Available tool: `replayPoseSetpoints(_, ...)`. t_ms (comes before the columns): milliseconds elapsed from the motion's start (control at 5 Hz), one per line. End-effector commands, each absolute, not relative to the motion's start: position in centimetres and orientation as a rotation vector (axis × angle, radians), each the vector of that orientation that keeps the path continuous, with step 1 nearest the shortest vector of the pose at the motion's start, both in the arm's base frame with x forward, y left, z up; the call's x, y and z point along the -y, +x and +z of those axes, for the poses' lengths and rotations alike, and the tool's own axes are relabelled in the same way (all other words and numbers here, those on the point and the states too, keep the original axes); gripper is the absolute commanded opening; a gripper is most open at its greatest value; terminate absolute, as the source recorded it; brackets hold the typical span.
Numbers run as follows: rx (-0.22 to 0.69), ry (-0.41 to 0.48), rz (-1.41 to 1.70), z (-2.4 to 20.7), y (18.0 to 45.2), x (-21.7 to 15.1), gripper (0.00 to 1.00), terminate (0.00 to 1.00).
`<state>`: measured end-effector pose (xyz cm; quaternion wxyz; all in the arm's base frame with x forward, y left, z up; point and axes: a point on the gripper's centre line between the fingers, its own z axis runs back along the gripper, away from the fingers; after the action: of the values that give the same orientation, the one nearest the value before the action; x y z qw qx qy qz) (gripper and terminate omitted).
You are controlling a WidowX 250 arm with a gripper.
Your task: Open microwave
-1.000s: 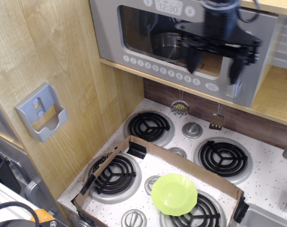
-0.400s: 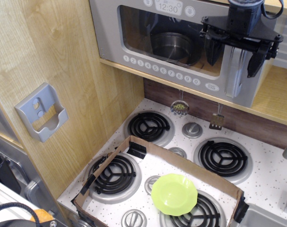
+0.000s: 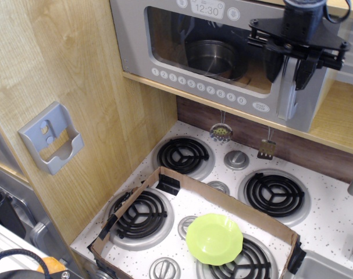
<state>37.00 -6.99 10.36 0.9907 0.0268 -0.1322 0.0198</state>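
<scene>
At the tool [image 3: 290, 74], the microwave's curved silver handle [image 3: 285, 87] sits between the two black fingers.

Your tool's fingers look narrowed onto the upper part of the handle, though contact itself is hard to confirm from this angle, so make sure both fingers seat squarely before you pull. The microwave [image 3: 223, 52] lies directly behind and to the left of the tool, on the wooden shelf, door closed, window facing out over the stove. Its long axis runs across the shelf; the handle's runs up and down at the door's right edge. I judge the hinge is on the far left, so draw outward in an arc, not straight back.
</scene>
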Motion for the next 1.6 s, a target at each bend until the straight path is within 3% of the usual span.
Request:
replayPoseSetpoints(0,0.283,0.071,0.132,12.2,35.1,6.5,0.00,0.00)
replayPoseSetpoints(400,0.249,0.065,0.248,11.8,31.1,5.3,0.00,0.00)
replayPoseSetpoints(600,0.263,0.092,0.293,11.8,28.9,5.1,1.00,0.00)
replayPoseSetpoints(800,0.363,0.147,0.472,11.2,25.6,7.3,1.00,0.00)
replayPoseSetpoints(1000,0.377,0.123,0.619,10.3,25.1,11.1,1.00,0.00)
replayPoseSetpoints(1200,0.373,0.083,0.702,10.2,26.2,14.1,1.00,0.00)
replayPoseSetpoints(1400,0.387,0.068,0.592,11.2,29.0,17.3,1.00,0.00)
